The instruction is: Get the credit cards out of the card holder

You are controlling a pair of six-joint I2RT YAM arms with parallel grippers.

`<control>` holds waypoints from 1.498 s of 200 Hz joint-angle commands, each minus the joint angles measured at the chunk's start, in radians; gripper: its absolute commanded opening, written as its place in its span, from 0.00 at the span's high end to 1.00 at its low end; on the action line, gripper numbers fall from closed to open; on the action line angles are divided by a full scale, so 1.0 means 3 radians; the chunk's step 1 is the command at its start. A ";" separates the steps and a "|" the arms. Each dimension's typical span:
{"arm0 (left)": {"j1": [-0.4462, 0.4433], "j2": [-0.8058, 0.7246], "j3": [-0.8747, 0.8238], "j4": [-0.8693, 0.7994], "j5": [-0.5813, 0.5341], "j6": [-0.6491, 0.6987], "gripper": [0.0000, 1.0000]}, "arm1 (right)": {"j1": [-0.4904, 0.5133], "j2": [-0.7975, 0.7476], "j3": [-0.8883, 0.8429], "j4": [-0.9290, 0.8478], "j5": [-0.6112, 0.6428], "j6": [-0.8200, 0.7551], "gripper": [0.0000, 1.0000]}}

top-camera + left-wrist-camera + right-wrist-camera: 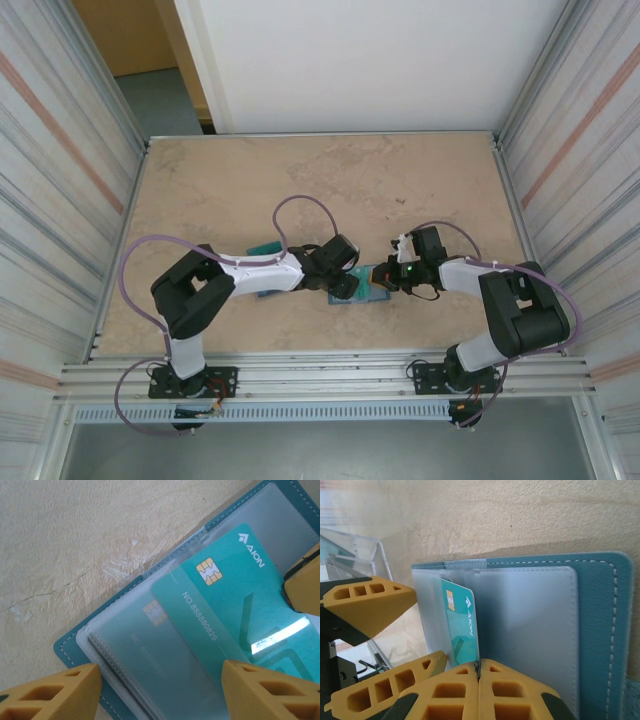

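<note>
Beige tabletop (320, 180) with an open steel-blue card holder (600, 630). Right gripper (479, 680) pinches the edge of a teal credit card (220, 615); left gripper (160, 682) spread wide astride it.

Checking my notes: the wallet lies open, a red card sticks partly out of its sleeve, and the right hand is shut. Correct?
One error: the card is teal-green, not red, as the left wrist view shows. The wallet lies open; the right hand is shut.
</note>
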 commanded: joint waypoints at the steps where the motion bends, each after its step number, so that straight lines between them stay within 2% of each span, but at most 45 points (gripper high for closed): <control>1: -0.0017 0.0076 0.0078 -0.0167 -0.0076 0.0066 0.36 | -0.0014 -0.0042 -0.0016 0.0141 -0.0133 0.0130 0.99; 61: -0.0016 0.0179 0.0093 -0.0208 0.0042 0.0039 0.49 | -0.0007 -0.0006 -0.0174 0.0661 -0.0352 0.0376 0.87; 99: -0.0014 0.0210 0.0122 -0.0203 0.0106 0.0027 0.52 | 0.0053 0.0026 -0.0231 0.0830 -0.0363 0.0423 0.79; 121: -0.0014 0.0218 0.0129 -0.0203 0.0127 0.0021 0.52 | 0.0090 0.0073 -0.0224 0.0834 -0.0320 0.0420 0.80; 141: -0.0014 0.0195 0.0126 -0.0210 0.0150 0.0001 0.51 | 0.0095 0.0120 -0.0216 0.0817 -0.0278 0.0404 0.87; 175: -0.0014 0.0054 0.0076 -0.0214 0.0139 -0.0025 0.44 | 0.0090 0.0030 -0.0053 0.0251 -0.0039 0.0116 0.99; 188: -0.0010 -0.0037 0.0072 -0.0238 0.0128 -0.0024 0.40 | 0.0086 -0.0058 0.0048 -0.0052 0.0086 -0.0041 0.99; 235: 0.0024 -0.0364 0.0181 -0.0423 0.0034 0.0004 0.38 | 0.0044 -0.0367 0.0419 -0.0895 0.0426 -0.0505 0.99; 264: 0.0071 -0.0562 0.0203 -0.0464 0.0058 -0.0002 0.36 | 0.0044 -0.0427 0.0657 -0.1252 0.0490 -0.0731 1.00; 299: 0.0236 -0.0854 0.0156 -0.0443 0.0199 0.0115 0.27 | 0.0058 -0.0594 0.0831 -0.1490 0.0430 -0.0992 1.00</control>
